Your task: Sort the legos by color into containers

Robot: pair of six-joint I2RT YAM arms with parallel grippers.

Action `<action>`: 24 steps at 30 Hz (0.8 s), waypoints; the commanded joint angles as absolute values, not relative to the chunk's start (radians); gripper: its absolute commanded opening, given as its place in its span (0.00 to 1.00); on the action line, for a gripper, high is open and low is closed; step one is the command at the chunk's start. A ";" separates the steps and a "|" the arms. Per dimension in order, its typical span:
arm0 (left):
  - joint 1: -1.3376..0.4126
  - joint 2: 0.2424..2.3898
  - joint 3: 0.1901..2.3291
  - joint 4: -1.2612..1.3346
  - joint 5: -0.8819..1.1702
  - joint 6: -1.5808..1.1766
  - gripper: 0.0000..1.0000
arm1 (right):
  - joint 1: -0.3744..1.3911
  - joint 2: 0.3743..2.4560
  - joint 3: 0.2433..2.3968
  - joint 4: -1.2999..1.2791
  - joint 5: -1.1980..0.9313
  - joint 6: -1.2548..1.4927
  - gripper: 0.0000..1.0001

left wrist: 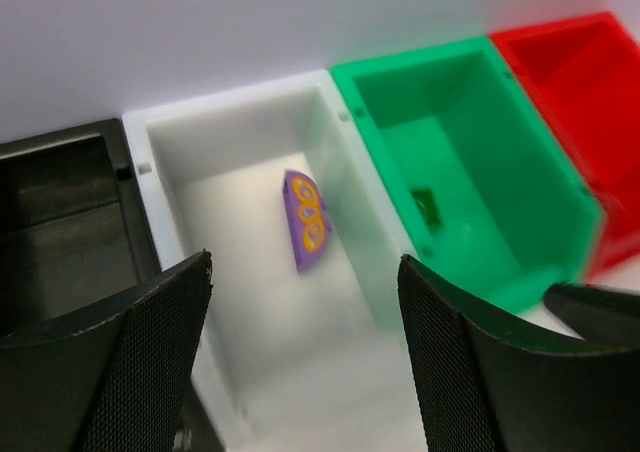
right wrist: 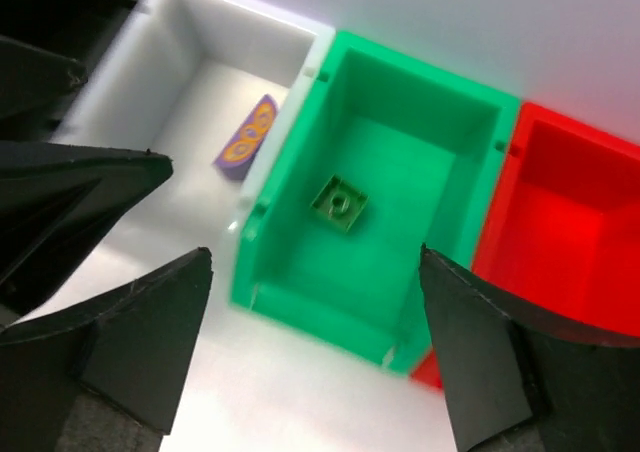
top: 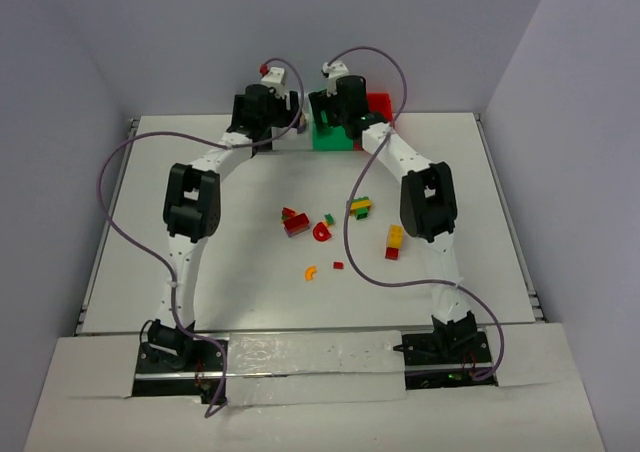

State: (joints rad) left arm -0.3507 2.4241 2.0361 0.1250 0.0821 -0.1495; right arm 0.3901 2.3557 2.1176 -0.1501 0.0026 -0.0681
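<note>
I see the table [top: 240, 282] filling the middle of the top view. The left arm [top: 190, 207] and right arm [top: 428, 202] both reach to the upper centre of that frame.

The bins sit there in a row, touching side by side. In the left wrist view they run from left to right: black bin [left wrist: 60, 202], white bin [left wrist: 230, 107], green bin [left wrist: 470, 122], red bin [left wrist: 570, 72].

My left gripper [left wrist: 305, 272] hangs over the white bin, its fingers spread wide with nothing between them. My right gripper [right wrist: 315, 262] hangs over the green bin, its fingers also spread wide and holding nothing.

A purple piece [left wrist: 306, 220] with orange rings lies on the floor of the white bin, near the wall next to the green bin. A green brick [right wrist: 340, 202] lies flat on the floor of the green bin, close to the wall next to the white bin. What I can see of the red bin's floor is bare, and the black bin's inside is too dark to read.

The other legos lie loose on the table around the centre of the top view:
- a red stack [top: 294, 220] left of centre
- a red curved piece [top: 322, 232] just right of it
- a small green bit [top: 329, 218] above the curved piece
- a yellow-and-green stack [top: 360, 207] further right
- a yellow-and-red stack [top: 394, 242] lower right
- an orange curved piece [top: 311, 272] lower down
- a tiny red brick [top: 338, 266] beside the orange piece
</note>
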 commanded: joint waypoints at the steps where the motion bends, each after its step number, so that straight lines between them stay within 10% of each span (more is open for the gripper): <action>1: -0.332 2.095 1.971 0.049 0.222 -0.142 0.81 | 0.387 2.043 2.055 -0.200 -0.044 -0.032 0.95; 12: -0.327 1.635 1.491 -0.419 0.595 0.138 0.77 | 0.376 1.526 1.471 -0.341 -0.140 -0.055 1.00; 24: -0.413 1.557 1.300 -0.562 0.559 0.179 0.71 | 0.412 1.416 1.335 -0.488 -0.355 -0.279 1.00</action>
State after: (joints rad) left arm -0.4229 1.6067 1.3222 -0.5258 0.5338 0.1506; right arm 0.3676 1.4420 1.3010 -0.4390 -0.2317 -0.1316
